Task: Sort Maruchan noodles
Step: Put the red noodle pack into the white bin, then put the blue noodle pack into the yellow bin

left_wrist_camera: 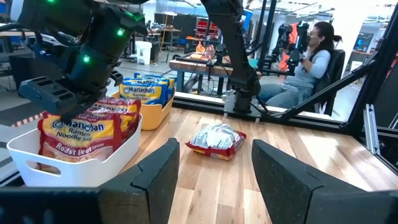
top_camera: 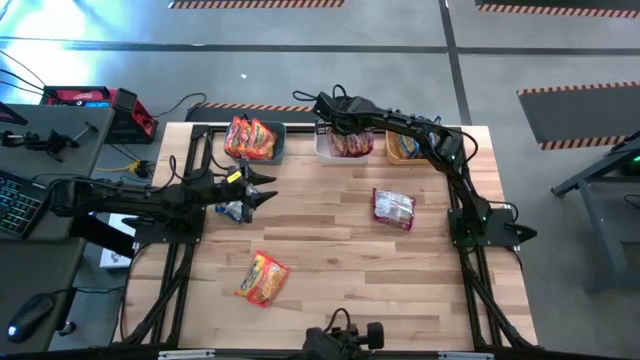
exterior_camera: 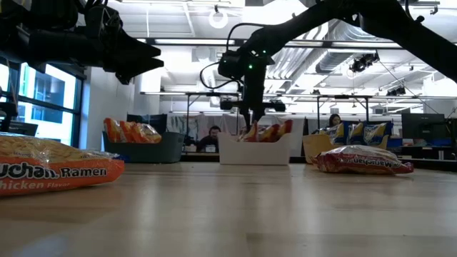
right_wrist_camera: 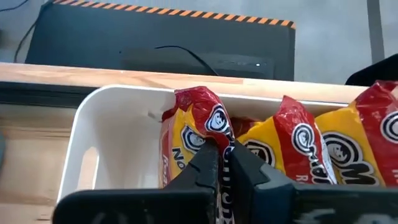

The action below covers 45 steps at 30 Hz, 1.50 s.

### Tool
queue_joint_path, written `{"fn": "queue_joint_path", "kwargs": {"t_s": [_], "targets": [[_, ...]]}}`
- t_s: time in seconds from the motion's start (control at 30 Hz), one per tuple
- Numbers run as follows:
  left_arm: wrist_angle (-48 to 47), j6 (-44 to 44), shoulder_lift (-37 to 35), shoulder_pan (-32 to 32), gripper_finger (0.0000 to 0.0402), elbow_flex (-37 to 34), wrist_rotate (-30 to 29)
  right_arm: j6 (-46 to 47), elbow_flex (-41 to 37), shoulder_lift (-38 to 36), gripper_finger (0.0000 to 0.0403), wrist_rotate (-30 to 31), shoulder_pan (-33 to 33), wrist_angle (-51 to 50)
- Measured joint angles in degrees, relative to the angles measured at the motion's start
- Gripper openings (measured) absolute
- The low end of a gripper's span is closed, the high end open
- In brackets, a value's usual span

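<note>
right gripper (right_wrist_camera: 224,165): I see its fingers pinched together on a red-and-yellow crinkly ramen packet (right_wrist_camera: 193,134), standing on edge in the white rectangular plastic bin (top_camera: 325,152), top centre.
left gripper (top_camera: 262,190): parted, empty, centre left.
next packet: red-white crinkly packet (top_camera: 393,208) lies centre right, long axis across the frame; nearer my right arm.

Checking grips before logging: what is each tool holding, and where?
Right tool: pinches the red top edge of a yellow-and-red crinkly plastic packet standing in the white bin. Left tool: nothing.
</note>
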Motion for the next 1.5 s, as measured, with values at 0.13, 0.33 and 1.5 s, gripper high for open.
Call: {"fn": "queue_joint_path", "kwargs": {"t_s": [0.13,0.33,1.5], "targets": [[-0.02,0.00,0.00,0.00,0.0188,0.00,0.00,-2.12,0.00,0.00,0.0020,-0.24,0.09,0.00],[0.00,-0.02,0.00,0.00,0.0188,0.00,0.00,-3.70,0.00,0.00,0.0108,0.39,0.66,0.19],[-7.69,0.96,0.04,-3.66,0.0188,0.00,-0.27,-41.98,-30.74,-10.27,0.0000,-5.10,13.79,64.16]]}}
